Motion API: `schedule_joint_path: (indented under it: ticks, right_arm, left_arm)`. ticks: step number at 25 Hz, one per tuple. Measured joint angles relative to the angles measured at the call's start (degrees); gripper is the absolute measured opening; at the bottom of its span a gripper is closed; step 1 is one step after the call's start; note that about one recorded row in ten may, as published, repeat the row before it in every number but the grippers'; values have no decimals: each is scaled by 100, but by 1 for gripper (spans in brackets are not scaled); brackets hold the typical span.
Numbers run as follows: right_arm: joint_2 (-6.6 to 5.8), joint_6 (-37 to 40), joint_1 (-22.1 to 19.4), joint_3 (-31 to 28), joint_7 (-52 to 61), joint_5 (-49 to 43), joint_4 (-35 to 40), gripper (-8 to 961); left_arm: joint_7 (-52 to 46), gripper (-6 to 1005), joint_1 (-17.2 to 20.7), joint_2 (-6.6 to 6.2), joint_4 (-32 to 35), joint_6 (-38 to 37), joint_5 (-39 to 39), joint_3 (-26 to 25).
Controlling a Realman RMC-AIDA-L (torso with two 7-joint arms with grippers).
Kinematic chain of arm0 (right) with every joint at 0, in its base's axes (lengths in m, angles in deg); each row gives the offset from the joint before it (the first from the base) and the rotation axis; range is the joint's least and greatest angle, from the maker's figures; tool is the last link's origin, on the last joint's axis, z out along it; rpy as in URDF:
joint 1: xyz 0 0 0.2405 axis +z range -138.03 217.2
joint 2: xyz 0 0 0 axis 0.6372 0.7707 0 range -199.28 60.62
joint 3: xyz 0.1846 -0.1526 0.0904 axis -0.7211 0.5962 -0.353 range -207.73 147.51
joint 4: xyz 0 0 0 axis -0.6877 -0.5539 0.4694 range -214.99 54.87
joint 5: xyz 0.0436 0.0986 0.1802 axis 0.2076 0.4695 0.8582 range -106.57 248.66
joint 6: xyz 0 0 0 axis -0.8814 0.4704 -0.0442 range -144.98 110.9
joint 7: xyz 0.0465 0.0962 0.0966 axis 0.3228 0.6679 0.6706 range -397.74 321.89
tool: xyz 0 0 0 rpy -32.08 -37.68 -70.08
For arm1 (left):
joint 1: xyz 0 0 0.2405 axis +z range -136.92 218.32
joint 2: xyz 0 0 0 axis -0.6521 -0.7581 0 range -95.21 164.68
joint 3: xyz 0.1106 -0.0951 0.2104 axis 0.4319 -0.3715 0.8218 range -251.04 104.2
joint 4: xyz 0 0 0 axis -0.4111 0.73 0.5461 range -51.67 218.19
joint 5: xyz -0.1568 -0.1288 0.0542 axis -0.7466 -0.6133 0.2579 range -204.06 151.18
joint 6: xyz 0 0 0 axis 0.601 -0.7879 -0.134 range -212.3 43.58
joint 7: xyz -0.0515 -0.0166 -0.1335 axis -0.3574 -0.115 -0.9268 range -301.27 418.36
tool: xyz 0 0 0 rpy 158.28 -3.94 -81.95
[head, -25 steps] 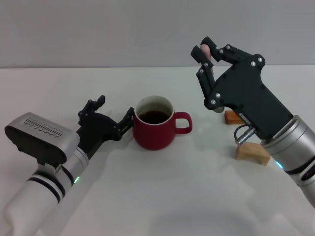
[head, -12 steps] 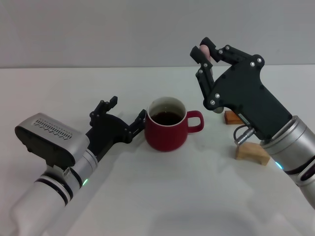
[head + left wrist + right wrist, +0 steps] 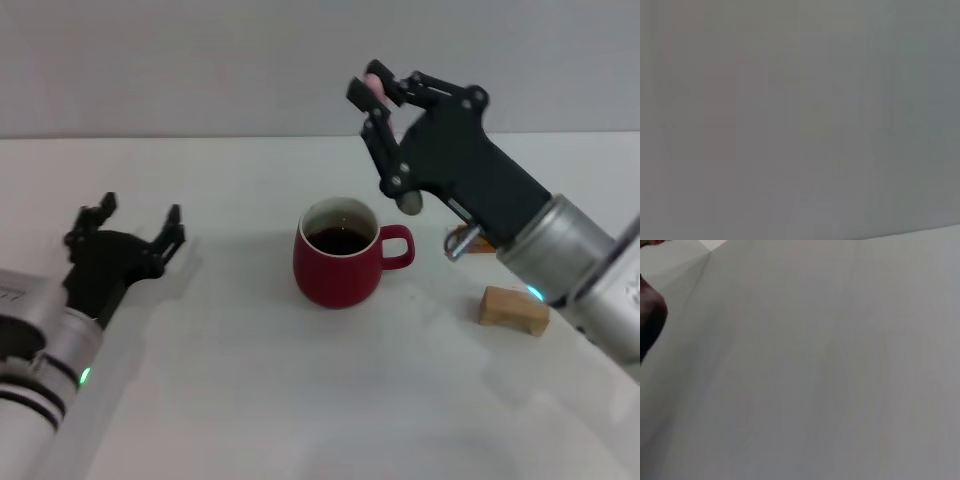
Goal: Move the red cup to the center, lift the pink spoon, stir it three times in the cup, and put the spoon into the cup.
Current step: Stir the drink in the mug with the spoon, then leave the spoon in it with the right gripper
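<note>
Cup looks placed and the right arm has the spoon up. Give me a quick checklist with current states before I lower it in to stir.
1. red cup upright on the table, dark liquid inside: ok.
2. left gripper open and apart from the cup, off to its left: ok.
3. pink spoon in the right gripper, pink handle end showing between the fingertips: ok.
4. Spoon bowl lined up over the cup mouth: cannot tell; it hangs near the rim's far right side.
5. tan block and reddish-brown block right of the cup, outside the descent path: ok.
</note>
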Motion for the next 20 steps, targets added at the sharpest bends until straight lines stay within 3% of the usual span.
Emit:
schedule_joint_path:
  ticks: [4,20]
  right_arm:
    - [-3,-168,418,31,323,-18,250,134]
    - [3,-1172,847,260,520,-82,283,133]
  left_arm:
    - [2,834,149,-1,64,-147,0,-83]
    - [8,834,94,7,108,-150,30,-79]
